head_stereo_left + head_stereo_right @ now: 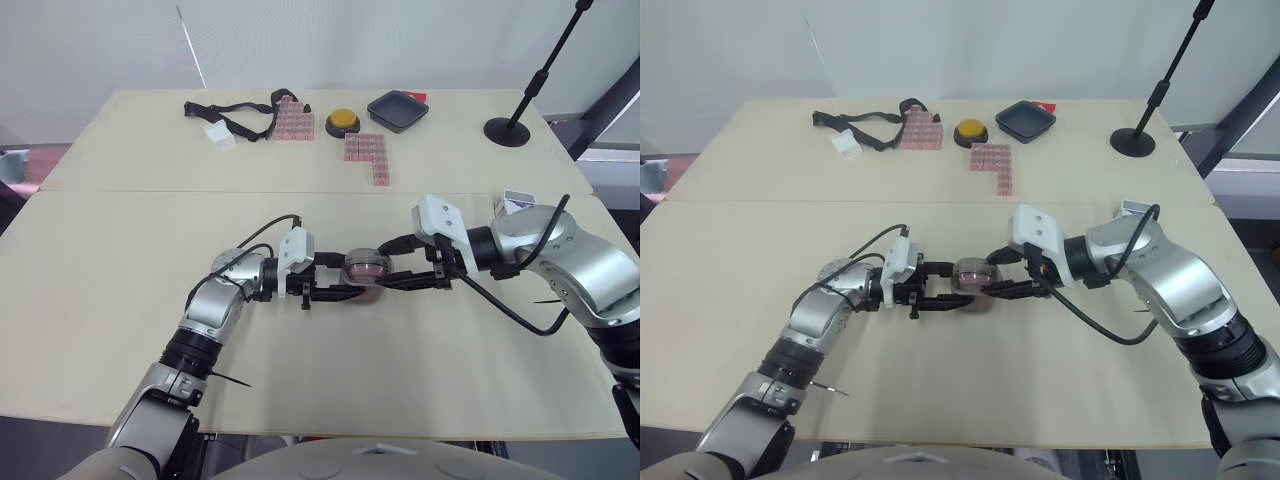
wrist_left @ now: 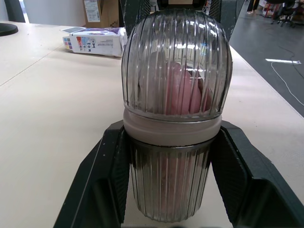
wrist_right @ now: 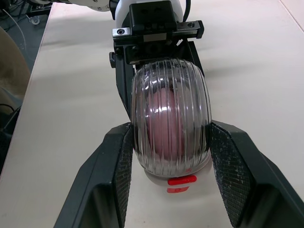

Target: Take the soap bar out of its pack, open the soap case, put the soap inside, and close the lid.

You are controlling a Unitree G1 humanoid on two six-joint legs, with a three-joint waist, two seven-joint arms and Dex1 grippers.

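A: What colours are you getting on your feed?
B: Your soap case (image 2: pixel 175 71) is clear smoky grey, ribbed all over, with a pale band and a red mark (image 3: pixel 182 180). The soap (image 2: pixel 183 90) inside reads pink. Your left tool (image 2: pixel 173 137) and right tool (image 3: pixel 170 133) are black. The desk (image 1: pixel 120 260) is pale beige.
A: And further back?
B: You've got a yellow button (image 1: pixel 343 120), a black tray (image 1: pixel 397 110), pink blocks (image 1: pixel 367 155) and a white pack (image 2: pixel 95 41) with multicolour print.

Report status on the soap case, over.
Left end effector and right end effector both shut on soap case. Lid looks seated, pink soap inside. Soap pack lies apart, nothing blocking.
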